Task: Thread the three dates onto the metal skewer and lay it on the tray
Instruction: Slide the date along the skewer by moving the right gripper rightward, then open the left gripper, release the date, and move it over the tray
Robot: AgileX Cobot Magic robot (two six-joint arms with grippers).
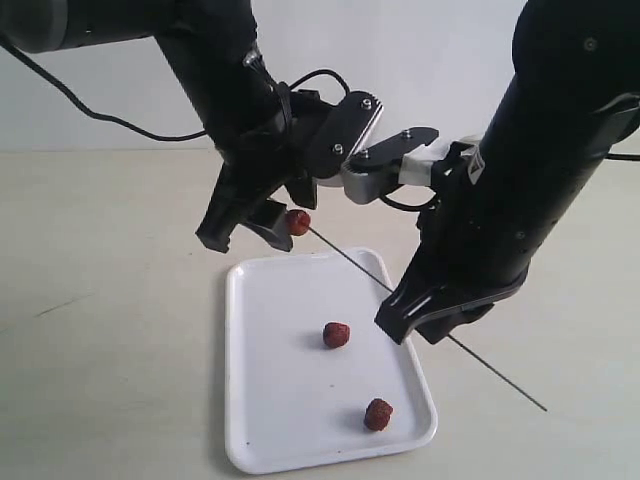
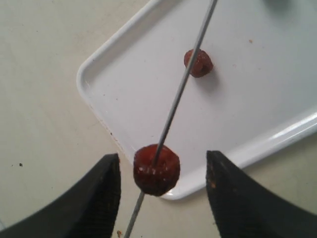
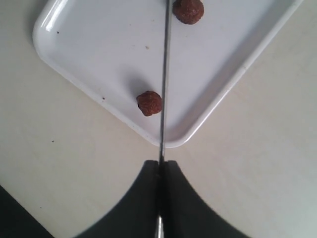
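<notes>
The right tool (image 1: 402, 326) is clamped shut on the metal skewer (image 1: 350, 262), which slants across the tray's far corner. A stretch of the rod is lost behind that tool's black body. It reappears lower down and runs out over the counter (image 1: 100, 350); whether its end touches the surface I can't make out.

One date (image 1: 298, 222) is threaded near the skewer's upper end. The left tool (image 1: 250, 236) stands open around it, and in the left wrist view its fingers (image 2: 106, 198) sit clear of the date on either side.

The other two dates (image 1: 336, 335) (image 1: 378, 414) lie loose and apart on the white tray (image 1: 270, 420). In the right wrist view one of them is partly cut off by the frame edge.
</notes>
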